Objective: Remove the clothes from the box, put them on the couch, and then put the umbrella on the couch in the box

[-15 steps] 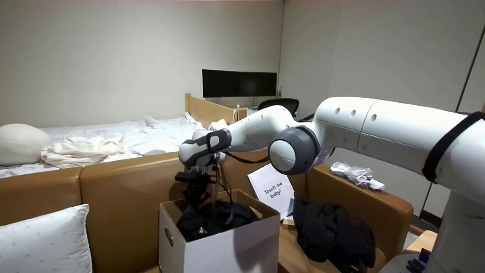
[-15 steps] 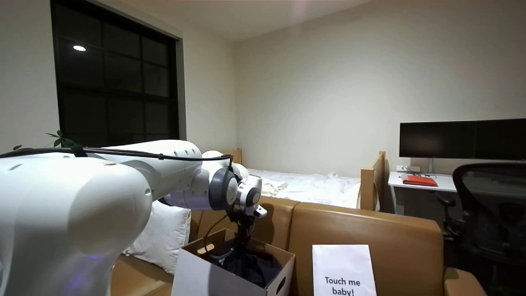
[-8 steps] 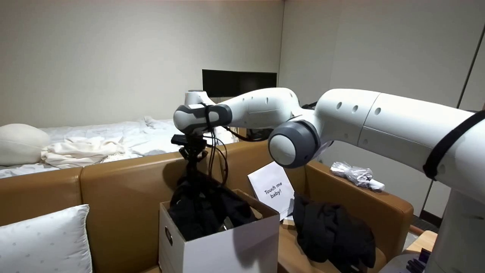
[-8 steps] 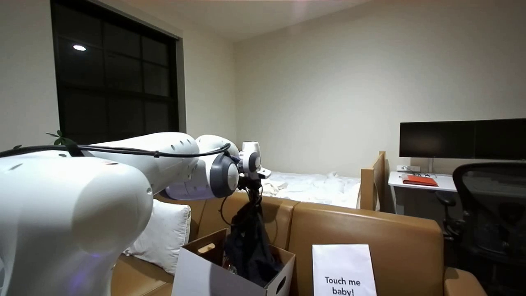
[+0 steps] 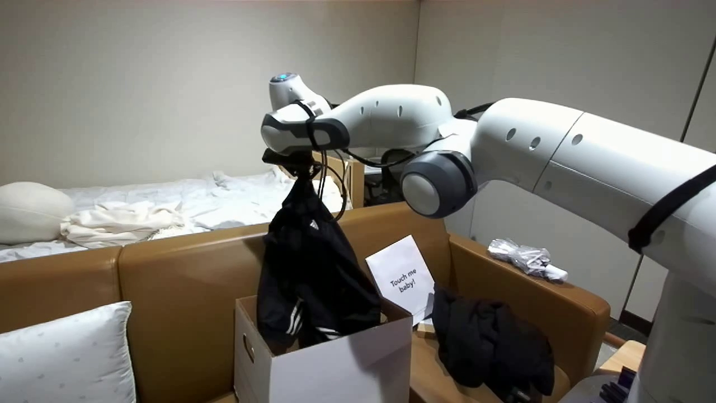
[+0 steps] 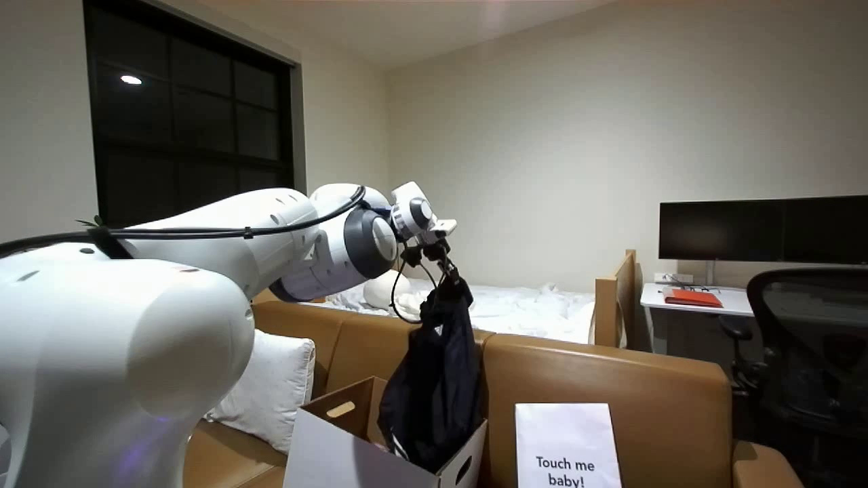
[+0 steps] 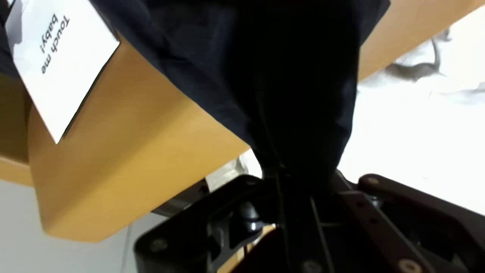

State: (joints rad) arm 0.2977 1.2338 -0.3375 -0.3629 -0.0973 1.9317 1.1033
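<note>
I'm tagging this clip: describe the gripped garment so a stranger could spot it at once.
Find the brown couch, then the open white box. The black garment hangs from the gripper into that box; unlike the black heap lying on the couch, it shows white stripes.

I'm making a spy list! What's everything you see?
couch: 1, tan, middle
box: 1, white, by couch back
hanging clothes: 1 bundle, black, partly in box
clothes heap: 1, black, on couch
sign: 1, white, beside box
pillow: 1, white, on couch
plastic bundle: 1, whitish, on armrest
bed: 1, mostly white, behind couch
cushion: 1, cream, on bed
blanket: 1, cream, on bed
window: 1, dark, in wall
desk: 1, white, near bed
screen: 1 or 2, black, over desk
folder: 1, red, on desk
chair: 1, black, by desk
arm: 1, white, above couch
claw: 1, black, gripping hanging clothes
</note>
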